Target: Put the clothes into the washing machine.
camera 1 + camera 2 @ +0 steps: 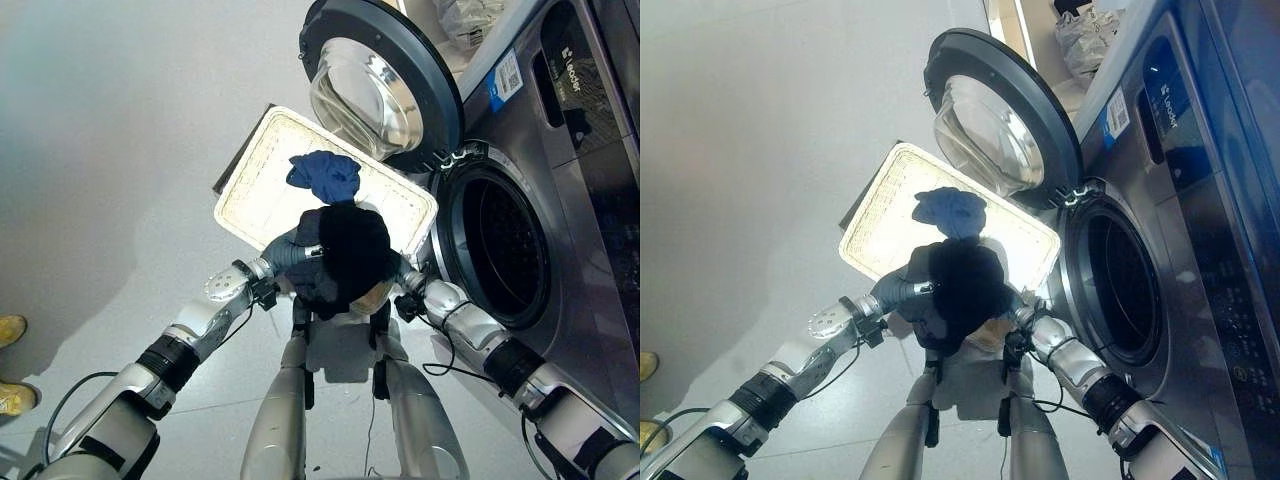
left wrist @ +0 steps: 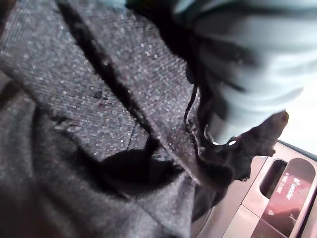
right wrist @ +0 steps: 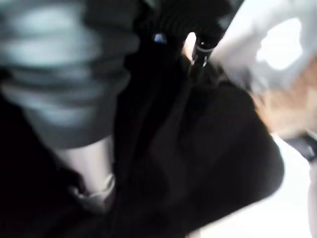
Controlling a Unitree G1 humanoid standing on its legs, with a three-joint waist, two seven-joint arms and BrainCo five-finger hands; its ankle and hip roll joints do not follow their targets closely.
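A bundle of dark clothes (image 1: pixel 350 255), black on top with grey knit cloth (image 2: pixel 99 99) and a bit of tan fabric (image 1: pixel 372 297) beneath, hangs between both my hands above the near edge of the white basket (image 1: pixel 250 180). My left hand (image 1: pixel 285 252) reaches into the bundle from the left and my right hand (image 1: pixel 408 273) from the right. The cloth hides my right hand's fingers, but a fingertip of my left hand shows on top of it. A blue garment (image 1: pixel 325 175) lies in the basket. The washing machine's round opening (image 1: pixel 505 245) is just right of the bundle, with its door (image 1: pixel 380 85) swung wide open.
The open door hangs over the basket's far right corner. The washer's grey front and control panel (image 2: pixel 277 193) fill the right side. A person's yellow shoes (image 1: pixel 12 330) stand on the bare grey floor at the far left.
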